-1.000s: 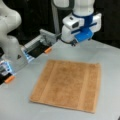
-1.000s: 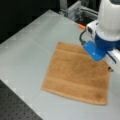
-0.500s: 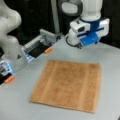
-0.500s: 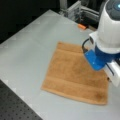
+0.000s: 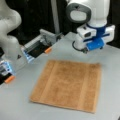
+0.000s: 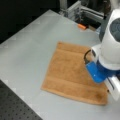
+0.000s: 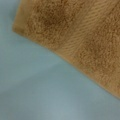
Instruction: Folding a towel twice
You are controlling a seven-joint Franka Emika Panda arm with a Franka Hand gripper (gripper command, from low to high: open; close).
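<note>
Front views first: in a front view the towel (image 5: 68, 85) is lying flat and unfolded on the grey table (image 5: 22, 107), with paler stripes running along it. The gripper (image 5: 96, 45), with its blue part at the lower end of the white arm (image 5: 90, 15), is hanging above the table just past the towel's far edge, toward that front view's top right and close to the far right corner of the cloth. It is not touching the towel there. Whether its jaws are parted or closed cannot be told, because the fingers are hidden. At that front view's left a second white robot body (image 5: 10, 37) is standing beside a metal fixture (image 5: 41, 45) with small orange pieces.

In a front view from the opposite side, the towel (image 6: 67, 75) is spreading across the table (image 6: 27, 45), and the gripper (image 6: 96, 72) is hovering over the cloth's right-hand edge, covering part of it. The arm (image 6: 112, 42) is filling that front view's right side. An orange piece (image 6: 82, 26) is lying near the top, beyond the towel.

Wrist view is showing one corner of the towel (image 7: 82, 37) lying flat on the table (image 7: 37, 95), filling the upper right, with its edge running diagonally. No fingers are showing here.
</note>
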